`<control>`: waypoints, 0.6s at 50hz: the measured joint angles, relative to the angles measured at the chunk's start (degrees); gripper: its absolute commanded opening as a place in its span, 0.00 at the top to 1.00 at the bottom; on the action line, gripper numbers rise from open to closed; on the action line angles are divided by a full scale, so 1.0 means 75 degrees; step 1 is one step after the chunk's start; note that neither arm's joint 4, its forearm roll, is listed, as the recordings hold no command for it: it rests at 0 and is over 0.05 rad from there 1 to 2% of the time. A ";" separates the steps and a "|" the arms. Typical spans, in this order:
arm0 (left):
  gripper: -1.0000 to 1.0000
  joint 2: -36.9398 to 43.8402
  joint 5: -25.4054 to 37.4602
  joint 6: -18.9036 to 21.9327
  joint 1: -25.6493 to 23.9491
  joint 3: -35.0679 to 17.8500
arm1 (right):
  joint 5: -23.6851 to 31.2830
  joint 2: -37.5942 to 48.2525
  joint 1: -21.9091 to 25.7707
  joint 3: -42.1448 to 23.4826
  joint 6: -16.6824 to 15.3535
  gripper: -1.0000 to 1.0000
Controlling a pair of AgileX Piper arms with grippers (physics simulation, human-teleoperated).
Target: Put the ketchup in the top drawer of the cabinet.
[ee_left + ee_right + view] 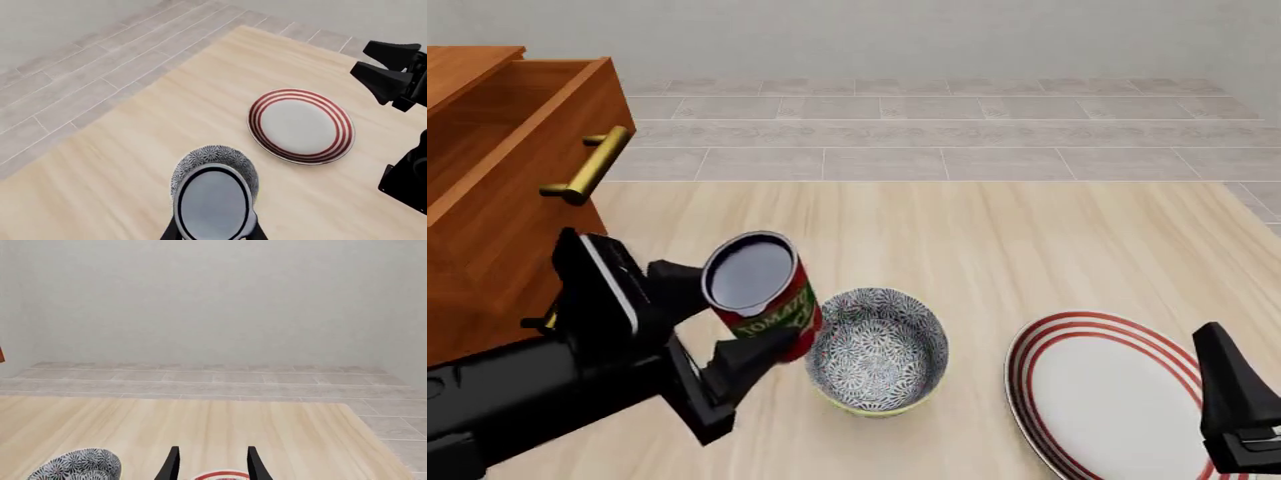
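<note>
Above the surface [1001, 240], beside the bowl [878, 350], the ketchup [761, 295] is clamped tilted in the left hand [727, 325], short of the top drawer [521, 120] standing open on the cabinet [481, 260], while the right hand [210, 465] hangs parted and empty over the plate [1108, 390].

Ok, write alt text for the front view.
The left gripper holds the ketchup tilted above the table, beside a grey patterned bowl. The cabinet, its top drawer open, stands left; a red-striped plate lies right.
</note>
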 measured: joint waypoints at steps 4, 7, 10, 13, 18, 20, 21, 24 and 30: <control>1.00 -0.0430 0.0648 0.0120 0.0171 -0.0261 | 0.0002 0.0000 0.0002 0.0001 0.0007 0.00; 1.00 -0.0741 0.1133 0.0165 0.0307 -0.0484 | 0.0015 0.0000 0.0006 -0.0007 0.0009 0.00; 1.00 -0.1022 0.1609 0.0208 0.0417 -0.0742 | 0.0008 0.0000 0.0014 0.0005 0.0007 0.00; 1.00 -0.1269 0.2057 0.0285 0.0510 -0.0999 | 0.0014 0.0000 0.0023 0.0005 0.0001 0.00; 1.00 -0.1614 0.2747 0.0291 0.0645 -0.1451 | 0.0018 0.0000 0.0028 0.0003 -0.0006 0.00; 1.00 -0.1730 0.3030 0.0306 0.0686 -0.1641 | 0.0014 0.0000 0.0030 0.0012 -0.0010 0.00; 1.00 -0.1782 0.3159 0.0315 0.0706 -0.1727 | 0.0013 0.0000 0.0031 0.0016 -0.0012 0.00; 1.00 -0.1921 0.3579 0.0313 0.0814 -0.2020 | 0.0016 0.0000 0.0039 0.0024 -0.0020 0.00; 1.00 -0.2131 0.4397 0.0190 0.1021 -0.2682 | 0.0020 0.0000 0.0049 0.0035 -0.0033 0.00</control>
